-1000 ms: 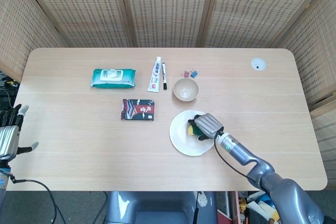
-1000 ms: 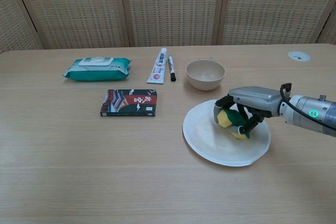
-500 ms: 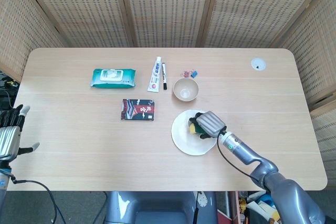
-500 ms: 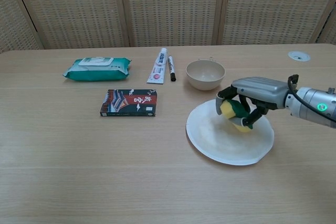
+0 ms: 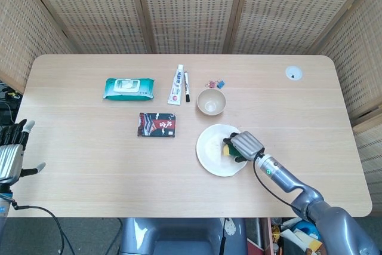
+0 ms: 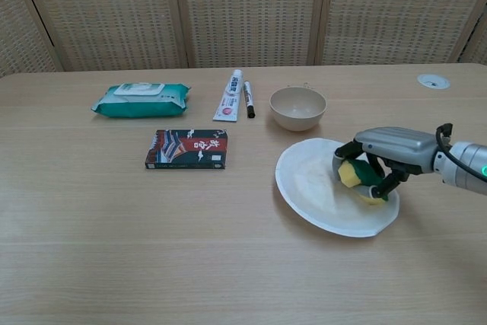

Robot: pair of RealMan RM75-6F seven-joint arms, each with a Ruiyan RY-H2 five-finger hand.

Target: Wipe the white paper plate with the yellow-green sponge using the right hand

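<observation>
**One hand wipes, the other waits**

Two hands are in view. At the far left the left hand [image 5: 12, 150] hangs beside the table [image 5: 89, 165] edge with its fingers apart and holds nothing.

Going to the right, on the table lie a wipes pack [image 6: 141, 100], a dark packet [image 6: 187, 149], a tube [image 6: 230, 97] and a marker [image 6: 247, 99] side by side. Then comes the bowl [image 6: 297, 106], and I see nothing inside it. Some small clips [image 5: 215, 83] lie just behind it in the head view.

Just in front of the bowl is the plate [image 6: 316, 188]. It holds only the sponge [image 6: 358, 178], which is on the plate's right part. The right hand [image 6: 384, 159] grips the sponge with the fingers curled around it from above, and the yellow side shows at the left of the grip. Whether the sponge presses fully on the plate or is a little tilted, I cannot tell for sure.

I judge that the wiping step is in progress. The left part of the plate is bare, so the next stroke probably should bring the sponge to the left across it with light pressure downward. The plate is light and could slide on the table or against the bowl if the push is too strong.
</observation>
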